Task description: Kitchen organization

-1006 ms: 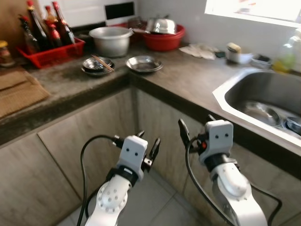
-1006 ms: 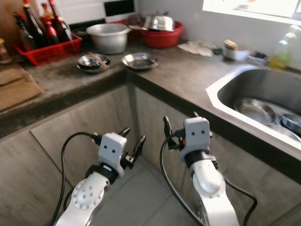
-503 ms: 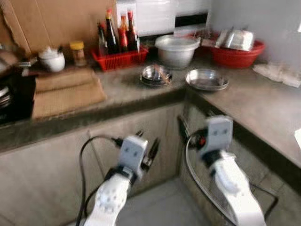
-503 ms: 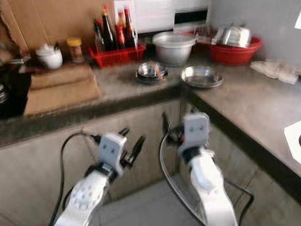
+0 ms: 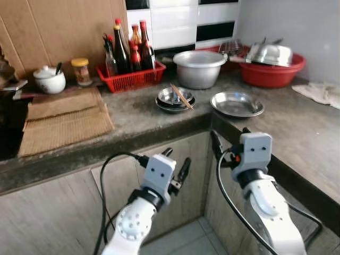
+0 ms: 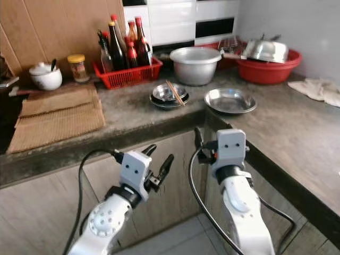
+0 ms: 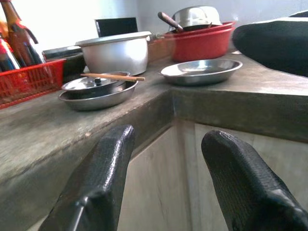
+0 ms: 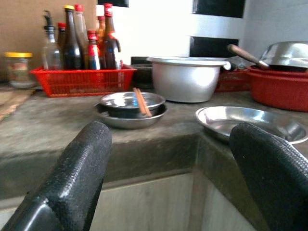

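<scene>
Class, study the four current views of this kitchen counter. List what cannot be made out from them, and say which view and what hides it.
- Labels on the sauce bottles in the red basket: too small in the eye views.
- Inside of the aluminium pot: its wall hides it in both wrist views.
- Contents of the red basin: covered by the upturned steel pan.
- Cloth: cut off by the right edge of the eye views.

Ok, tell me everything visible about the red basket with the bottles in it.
The red basket is a shallow, rectangular crate that looks like plastic, with slotted mesh walls. It sits flat on the grey counter against the cardboard-lined back wall, between a yellow-lidded jar and a metal pot. Several sauce bottles stand upright in it, mostly dark with red caps. Neither gripper touches it.
</scene>
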`<state>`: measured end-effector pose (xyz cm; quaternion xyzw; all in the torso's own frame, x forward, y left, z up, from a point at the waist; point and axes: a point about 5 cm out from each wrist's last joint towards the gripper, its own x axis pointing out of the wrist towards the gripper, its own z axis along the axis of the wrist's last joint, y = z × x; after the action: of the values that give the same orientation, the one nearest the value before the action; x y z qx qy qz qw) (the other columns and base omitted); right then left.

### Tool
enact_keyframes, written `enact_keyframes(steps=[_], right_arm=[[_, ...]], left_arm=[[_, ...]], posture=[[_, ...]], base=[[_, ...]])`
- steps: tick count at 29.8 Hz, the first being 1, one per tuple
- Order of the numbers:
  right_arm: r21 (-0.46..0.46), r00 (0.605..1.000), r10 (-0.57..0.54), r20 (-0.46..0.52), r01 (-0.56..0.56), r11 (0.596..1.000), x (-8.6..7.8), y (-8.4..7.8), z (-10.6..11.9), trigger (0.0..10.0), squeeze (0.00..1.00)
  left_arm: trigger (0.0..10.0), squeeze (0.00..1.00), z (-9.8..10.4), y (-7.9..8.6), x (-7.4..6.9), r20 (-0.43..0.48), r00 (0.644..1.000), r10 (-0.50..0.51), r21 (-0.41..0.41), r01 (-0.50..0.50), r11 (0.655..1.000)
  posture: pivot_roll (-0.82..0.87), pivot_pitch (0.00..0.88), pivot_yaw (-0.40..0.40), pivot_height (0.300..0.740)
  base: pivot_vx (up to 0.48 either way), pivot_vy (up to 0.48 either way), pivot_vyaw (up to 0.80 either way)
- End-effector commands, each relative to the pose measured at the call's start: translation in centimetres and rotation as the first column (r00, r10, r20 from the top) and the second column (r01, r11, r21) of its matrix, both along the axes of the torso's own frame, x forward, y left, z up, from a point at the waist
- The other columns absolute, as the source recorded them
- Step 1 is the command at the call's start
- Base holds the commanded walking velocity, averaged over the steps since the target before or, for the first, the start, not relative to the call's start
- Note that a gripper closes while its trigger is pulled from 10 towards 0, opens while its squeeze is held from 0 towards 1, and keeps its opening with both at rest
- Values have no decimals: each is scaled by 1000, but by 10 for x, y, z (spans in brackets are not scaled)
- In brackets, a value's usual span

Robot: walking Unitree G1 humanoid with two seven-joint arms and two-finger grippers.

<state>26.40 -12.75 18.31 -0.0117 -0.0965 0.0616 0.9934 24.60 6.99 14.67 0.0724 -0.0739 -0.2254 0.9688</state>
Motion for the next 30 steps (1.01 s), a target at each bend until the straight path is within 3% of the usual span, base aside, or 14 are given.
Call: enact_keyframes(steps=[1, 14, 26, 29, 30], right_arm=[[-3, 999, -33, -2, 33, 999, 1, -8, 2, 10000, 0], [8, 999, -35, 1, 35, 999, 4, -7, 4, 10000, 0], [29, 1000, -27, -3, 27, 999, 12, -6, 9, 10000, 0], [43, 1000, -12, -4, 12, 999, 21, -4, 13, 10000, 0], [41, 1000, -12, -25, 13, 999, 33, -2, 14, 10000, 0]], left_arm=[[10000, 0, 5, -7, -1, 15, 1000, -26, -7, 26, 1000], [10000, 0, 5, -6, -1, 15, 1000, -22, -10, 22, 1000], [10000, 0, 4, -7, 0, 3, 1000, -5, -20, 5, 1000], [10000, 0, 4, -7, -1, 2, 1000, -4, -22, 4, 1000], [10000, 0, 4, -7, -1, 2, 1000, -3, -21, 3, 1000]], posture=[[6, 0, -14, 740], [6, 0, -11, 740], [4, 0, -16, 740], [2, 0, -20, 740], [6, 0, -25, 740]], base=[[341, 0, 0], [336, 0, -766], [20, 0, 0], [0, 0, 0], [0, 0, 0]])
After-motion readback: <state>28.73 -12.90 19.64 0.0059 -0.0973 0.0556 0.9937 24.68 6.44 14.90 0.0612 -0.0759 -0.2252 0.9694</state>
